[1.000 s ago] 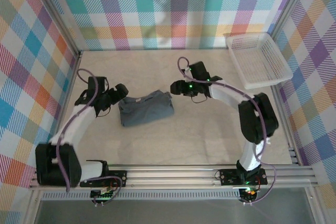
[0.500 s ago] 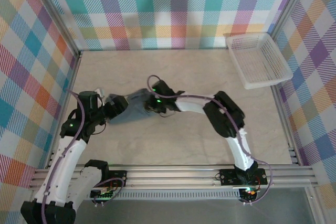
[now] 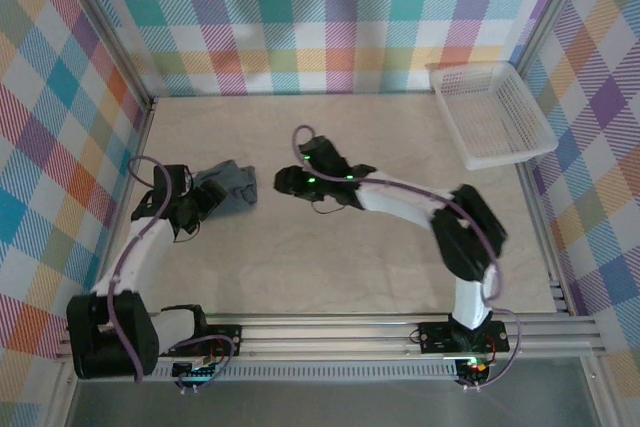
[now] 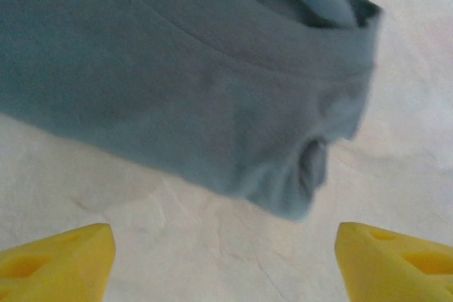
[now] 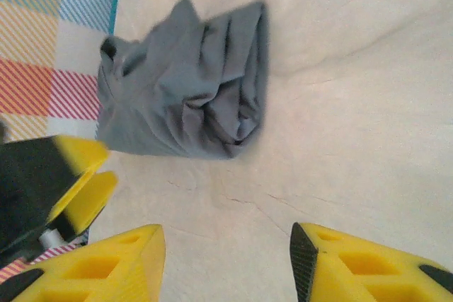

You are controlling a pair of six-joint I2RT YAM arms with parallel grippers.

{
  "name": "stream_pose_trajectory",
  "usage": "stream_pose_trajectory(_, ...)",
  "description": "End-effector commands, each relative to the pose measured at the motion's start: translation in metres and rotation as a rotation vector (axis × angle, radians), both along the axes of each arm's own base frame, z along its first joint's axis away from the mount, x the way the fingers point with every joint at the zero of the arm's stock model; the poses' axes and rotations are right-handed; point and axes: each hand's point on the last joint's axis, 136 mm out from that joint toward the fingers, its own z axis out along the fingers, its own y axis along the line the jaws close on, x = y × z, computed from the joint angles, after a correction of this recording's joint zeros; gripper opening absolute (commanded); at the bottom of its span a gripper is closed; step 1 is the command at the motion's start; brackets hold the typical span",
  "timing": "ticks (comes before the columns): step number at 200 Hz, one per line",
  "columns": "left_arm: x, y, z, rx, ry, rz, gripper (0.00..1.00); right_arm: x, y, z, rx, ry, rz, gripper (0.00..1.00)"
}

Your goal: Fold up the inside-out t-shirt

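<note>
As the left claw (image 4: 225,263) and right claw (image 5: 225,256) gape empty, the t-shirt (image 3: 228,187) lies between.

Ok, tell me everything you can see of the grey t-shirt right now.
The t-shirt is dark slate-grey, soft wrinkled cloth, bunched into a compact folded bundle with a seam and layered folds showing. It lies on the pale table, toward its left side. The left gripper and right gripper are open, neither holding it.
</note>
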Motion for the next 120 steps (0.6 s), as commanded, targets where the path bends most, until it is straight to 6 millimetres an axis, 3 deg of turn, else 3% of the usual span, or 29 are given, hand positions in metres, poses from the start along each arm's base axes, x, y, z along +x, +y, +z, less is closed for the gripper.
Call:
stream_pose_trajectory(1, 0.043, 0.023, -0.001, 0.037, -0.068, 0.096, 0.74, -0.012, -0.029, -0.004, -0.041, -0.024, -0.035, 0.51)
stream_pose_trajectory(42, 0.1, 0.039, -0.035, 0.076, -0.018, 0.132, 0.5, -0.019, -0.06, 0.016, -0.028, -0.031, -0.119, 0.52)
stream_pose_trajectory(64, 0.128, 0.045, -0.047, 0.112, 0.031, 0.097, 0.47, -0.012, -0.075, 0.039, -0.006, -0.061, -0.151, 0.53)
stream_pose_trajectory(98, 0.189, 0.051, -0.051, 0.126, 0.033, 0.074, 0.46, 0.002, -0.101, 0.07, 0.008, -0.111, -0.199, 0.55)
stream_pose_trajectory(120, 0.233, 0.052, -0.056, 0.102, -0.002, 0.071, 0.46, 0.009, -0.117, 0.077, -0.01, -0.121, -0.229, 0.55)
